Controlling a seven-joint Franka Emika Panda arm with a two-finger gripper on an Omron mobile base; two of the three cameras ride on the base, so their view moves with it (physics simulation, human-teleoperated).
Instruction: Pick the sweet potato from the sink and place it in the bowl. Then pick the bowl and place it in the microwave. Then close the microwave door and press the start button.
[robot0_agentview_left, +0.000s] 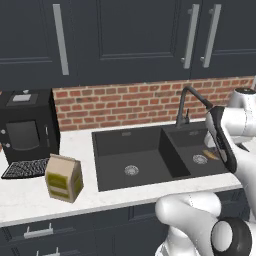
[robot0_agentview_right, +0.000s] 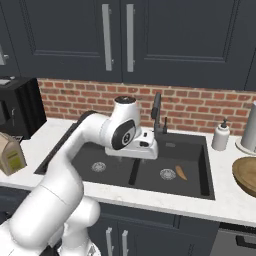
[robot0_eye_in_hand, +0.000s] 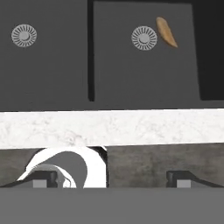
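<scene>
We see dark cabinets (robot0_agentview_right: 150, 35) with silver handles above a brick wall (robot0_agentview_right: 200, 107), and below them our white marble tabletop (robot0_agentview_right: 150, 200). Set into the tabletop is the sink (robot0_agentview_right: 115, 150), matte black with two basins, each with a round metal drain, and a black gooseneck faucet (robot0_agentview_left: 187, 102) at its far edge. Our arm (robot0_agentview_right: 75, 170) reaches over the near side of the sink, roughly above the divider between the basins. At the far left of the tabletop stands a small black machine (robot0_agentview_left: 25, 125), with a dark keyboard-like slab (robot0_agentview_left: 25, 168) in front of it and a tan paper bag (robot0_agentview_left: 64, 178) nearer to us. On the right, the bowl (robot0_agentview_right: 246, 175) sits on the tabletop just beside the sink, cut off by the edge of the view; farther back is a white soap dispenser (robot0_agentview_right: 220, 136). The hand (robot0_eye_in_hand: 111, 178) looks down over the near rim of the sink, its two fingertips well apart and holding nothing. The sweet potato (robot0_eye_in_hand: 166, 31) lies on the floor of the right basin, just right of that basin's drain (robot0_eye_in_hand: 144, 38).
</scene>
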